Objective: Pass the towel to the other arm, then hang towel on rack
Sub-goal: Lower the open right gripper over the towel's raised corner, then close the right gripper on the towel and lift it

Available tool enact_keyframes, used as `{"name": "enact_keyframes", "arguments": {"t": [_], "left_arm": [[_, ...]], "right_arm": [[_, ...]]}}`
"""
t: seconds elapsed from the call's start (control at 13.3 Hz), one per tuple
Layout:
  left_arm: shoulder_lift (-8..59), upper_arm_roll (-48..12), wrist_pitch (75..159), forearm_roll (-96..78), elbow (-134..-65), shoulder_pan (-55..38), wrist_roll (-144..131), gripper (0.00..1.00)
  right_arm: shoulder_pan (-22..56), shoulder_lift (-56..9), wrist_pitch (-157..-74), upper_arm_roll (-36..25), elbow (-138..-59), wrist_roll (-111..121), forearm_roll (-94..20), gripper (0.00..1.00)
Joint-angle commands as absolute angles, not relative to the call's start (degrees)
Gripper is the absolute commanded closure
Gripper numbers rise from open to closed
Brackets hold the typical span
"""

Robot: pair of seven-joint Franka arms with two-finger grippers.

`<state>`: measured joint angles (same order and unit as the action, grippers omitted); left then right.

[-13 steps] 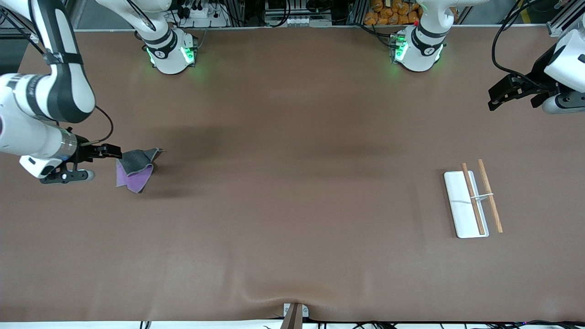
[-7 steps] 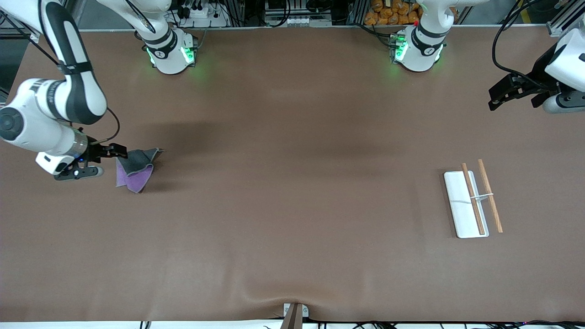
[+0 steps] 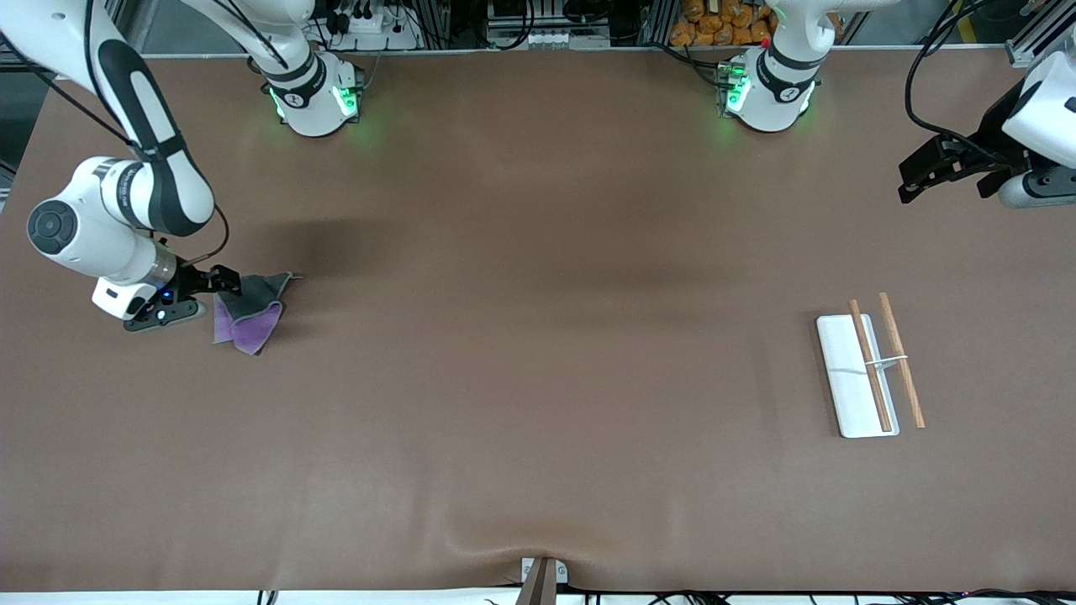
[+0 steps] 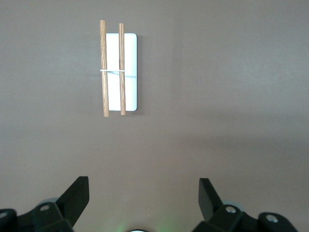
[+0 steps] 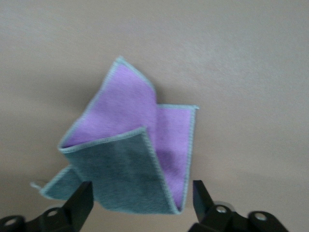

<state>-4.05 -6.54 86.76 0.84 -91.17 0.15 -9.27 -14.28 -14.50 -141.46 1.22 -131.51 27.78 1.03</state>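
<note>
The brown bench [image 3: 538, 378] ran wide and bare through its middle, from the edge by the arm bases to the front-camera edge, with a slight ripple in the covering at the middle of that front-camera edge.

The right arm reached out along the bench's short edge at its own end. The right gripper [image 3: 225, 281] sat low at the towel [image 3: 250, 313], about midway between the base edge and the front-camera edge. In the right wrist view the fingers [image 5: 79, 203] stood spread wide, one on each side of the cloth's grey fold; whether they touched the cloth could not be made out, and nothing was clamped between them.

The left arm waited near the corner where its short edge meets the base edge. The left gripper [image 3: 912, 178] hung in the air over bare bench there, its fingers [image 4: 77, 195] wide apart and holding nothing.

The rack [image 3: 857, 378] stood near the left arm's short edge, well apart from the towel. Two brown rods lay parallel, one over the white base, one just off its long side, joined by the thin crosspiece.

The towel lay crumpled on the bench, grey flap folded over purple face [image 5: 140, 111], one pointed corner sticking out toward the bench's middle
</note>
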Motion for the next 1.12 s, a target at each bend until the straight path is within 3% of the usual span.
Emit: {"name": "enact_keyframes", "arguments": {"t": [0.0,0.22,0.67,0.9,0.97,1.05], "left_arm": [[-3.25,-6.59,86.75,0.18,-89.65,0.09,-8.79,0.00],[-3.25,-6.68,87.19,0.09,-89.74,0.26,-8.88,0.00],[-3.25,-6.94,86.93,0.09,-90.26,0.09,-9.32,0.00],[-3.16,-6.94,86.84,0.17,-90.18,0.35,-8.61,0.00],[-2.73,-6.94,86.92,0.09,-90.18,0.35,-8.70,0.00],[-2.64,-6.94,86.92,0.09,-90.18,0.26,-8.70,0.00]], "right_arm": [[-15.47,-16.78,-144.04,2.11,-131.40,28.74,1.14,0.16],[-15.56,-19.94,-148.17,2.20,-131.40,28.65,0.70,0.24],[-15.21,-19.95,-147.13,2.29,-131.40,27.95,0.27,0.73],[-15.03,-20.04,-146.69,2.29,-131.48,28.04,-0.70,0.85],[-15.03,-20.04,-146.52,2.29,-131.40,28.04,-0.79,0.98],[-15.03,-20.04,-145.99,2.29,-131.40,27.95,-0.79,1.00]]}}
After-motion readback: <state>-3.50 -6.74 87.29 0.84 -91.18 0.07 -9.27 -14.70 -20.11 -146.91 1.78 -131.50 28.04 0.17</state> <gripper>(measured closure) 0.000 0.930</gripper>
